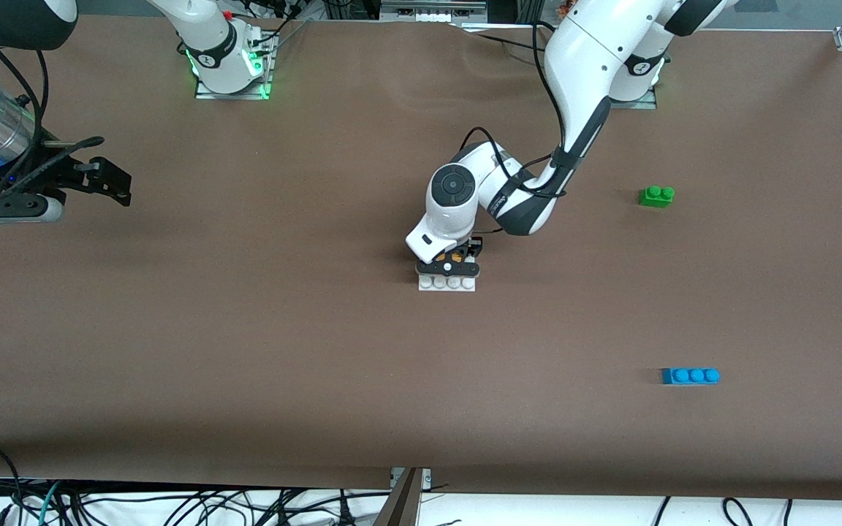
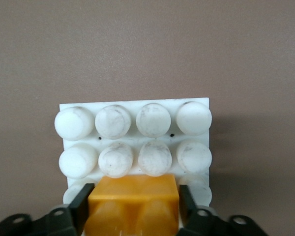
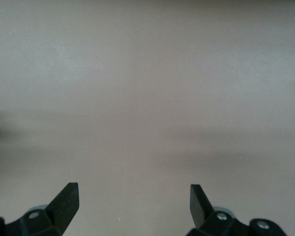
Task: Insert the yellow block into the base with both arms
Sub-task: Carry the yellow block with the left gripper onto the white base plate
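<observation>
Currently, stage: late; the yellow block (image 2: 135, 201) sits on the base (image 2: 132, 104), and seating looks done or nearly so.
Yellow block, place: on the base's stud rows under the wrist, at the middle of the front view (image 1: 456, 256).
Base, place: flat on the table (image 1: 319, 351) at the centre of the front view (image 1: 448, 286); two full stud rows show bare in the left wrist view.
Left gripper (image 2: 132, 209): down on the base, straddling the block (image 1: 457, 261); whether it clamps the block or stands just clear of it cannot be told.
Right gripper (image 3: 134, 196): spread wide, empty, over bare table at the left edge of the front view, toward the right arm's end (image 1: 123, 186); this arm waits.
Left to do: possibly a final press, a release and a withdrawal.
Hidden: the block's underside and how deep it sits on the studs; the wrist covers most of it in the front view.
Cut off: the block's lower part in the left wrist view.
Unused: green brick (image 1: 656, 196); blue brick (image 1: 690, 375).
</observation>
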Controlling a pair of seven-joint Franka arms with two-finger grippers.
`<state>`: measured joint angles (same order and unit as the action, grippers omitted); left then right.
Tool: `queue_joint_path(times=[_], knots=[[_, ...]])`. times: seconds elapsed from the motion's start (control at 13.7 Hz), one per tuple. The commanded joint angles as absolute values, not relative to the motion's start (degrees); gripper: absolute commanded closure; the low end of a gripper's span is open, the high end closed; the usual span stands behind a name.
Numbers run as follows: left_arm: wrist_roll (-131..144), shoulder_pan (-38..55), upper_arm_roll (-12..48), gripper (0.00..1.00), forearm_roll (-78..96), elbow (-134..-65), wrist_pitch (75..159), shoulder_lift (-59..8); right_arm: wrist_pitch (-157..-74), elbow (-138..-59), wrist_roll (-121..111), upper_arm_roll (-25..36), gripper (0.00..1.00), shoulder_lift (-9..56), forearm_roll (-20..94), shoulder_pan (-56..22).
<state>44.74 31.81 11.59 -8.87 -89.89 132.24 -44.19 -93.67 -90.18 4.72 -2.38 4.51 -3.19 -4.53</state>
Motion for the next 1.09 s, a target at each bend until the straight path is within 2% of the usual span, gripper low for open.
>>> queue_joint_path(times=[0.0,0.22,0.51,1.02], knots=[[46.4,32.1,11.3,0.00,-10.0,-88.5,132.6,-44.4,-93.7,-89.8,5.4,-2.9,0.00,4.4,-3.3,-4.0],[46.5,31.4,11.4,0.00,-9.8,-88.5,129.6,-40.3,-93.8,-89.8,5.4,-2.9,0.00,4.4,-3.3,-4.0],[45.3,26.5,11.4,0.00,-9.8,-88.5,116.6,-30.3,-93.9,-89.8,5.4,-2.9,0.00,4.5,-3.3,-4.0],[25.2,9.1,11.4,0.00,-4.1,-88.5,99.3,-15.0,-93.9,-89.8,5.4,-2.9,0.00,4.5,-3.3,-4.0]])
